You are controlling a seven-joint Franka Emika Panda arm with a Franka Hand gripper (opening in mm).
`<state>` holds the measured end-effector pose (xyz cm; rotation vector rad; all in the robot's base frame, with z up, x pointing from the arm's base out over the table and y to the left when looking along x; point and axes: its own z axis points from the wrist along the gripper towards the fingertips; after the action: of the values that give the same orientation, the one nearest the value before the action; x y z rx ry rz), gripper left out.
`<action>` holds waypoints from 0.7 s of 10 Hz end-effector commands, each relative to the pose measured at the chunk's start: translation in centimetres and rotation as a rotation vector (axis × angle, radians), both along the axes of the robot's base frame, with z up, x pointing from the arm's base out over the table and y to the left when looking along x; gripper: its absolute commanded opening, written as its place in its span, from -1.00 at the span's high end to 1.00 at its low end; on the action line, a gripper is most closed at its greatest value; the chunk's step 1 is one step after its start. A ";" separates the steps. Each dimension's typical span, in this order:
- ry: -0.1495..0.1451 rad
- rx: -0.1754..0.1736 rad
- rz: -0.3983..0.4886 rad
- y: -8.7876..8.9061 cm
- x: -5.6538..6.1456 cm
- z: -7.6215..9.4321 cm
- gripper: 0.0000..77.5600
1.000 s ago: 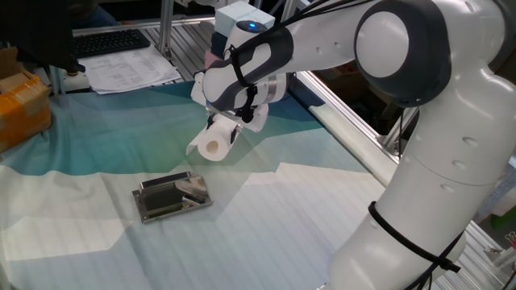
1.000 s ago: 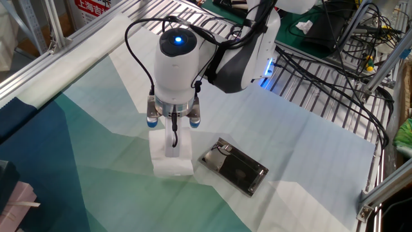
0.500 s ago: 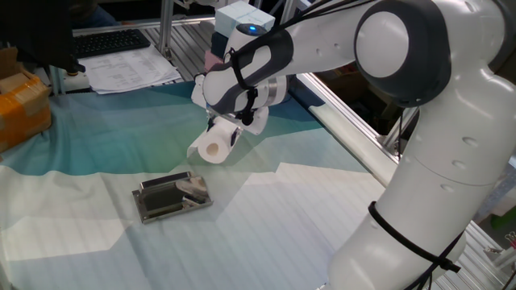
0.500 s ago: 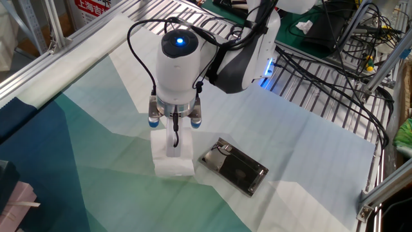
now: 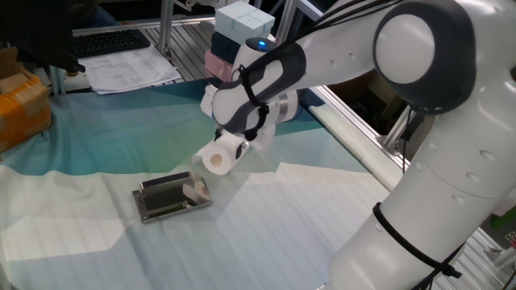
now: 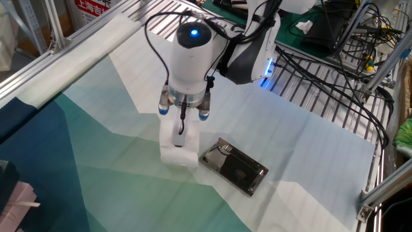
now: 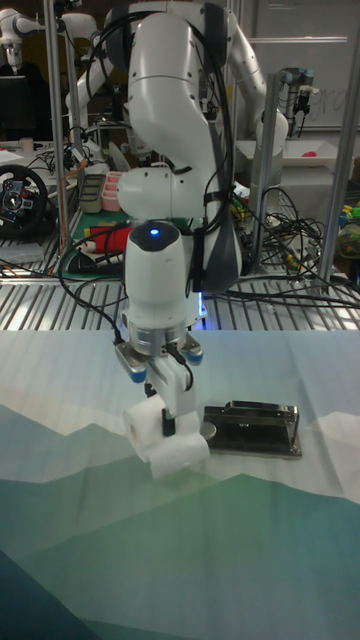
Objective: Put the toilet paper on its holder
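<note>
The toilet paper (image 5: 218, 155) (image 6: 177, 145) (image 7: 165, 436), a white roll with its hollow core facing the camera in one fixed view, hangs just above the cloth. My gripper (image 5: 235, 142) (image 6: 183, 126) (image 7: 168, 400) is shut on it from above, one finger (image 6: 182, 127) pressed on the roll's side. The holder (image 5: 170, 196) (image 6: 234, 166) (image 7: 252, 430), a flat silver plate with a dark centre and a short bar, lies on the cloth close beside the roll. The roll is near the holder's bar end, not touching it.
A teal and white patterned cloth (image 5: 266, 234) covers the table. Papers (image 5: 129, 71), a keyboard (image 5: 111, 41) and an orange box (image 5: 22, 101) sit at the far left in one fixed view. Metal frame rails (image 6: 58, 51) and cables (image 6: 335, 71) ring the table.
My gripper has carried the roll sideways toward the holder and a little lower. The holder has not moved.
</note>
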<state>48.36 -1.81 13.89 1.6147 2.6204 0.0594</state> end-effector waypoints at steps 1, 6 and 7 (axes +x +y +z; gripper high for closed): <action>-0.042 0.025 -0.261 0.5 -1.1 0.4 0.97; -0.081 0.059 -0.428 1.7 -3.2 1.3 0.97; -0.087 0.062 -0.442 1.8 -3.2 1.3 0.97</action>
<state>46.18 -0.75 14.58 2.0208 2.2793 0.1325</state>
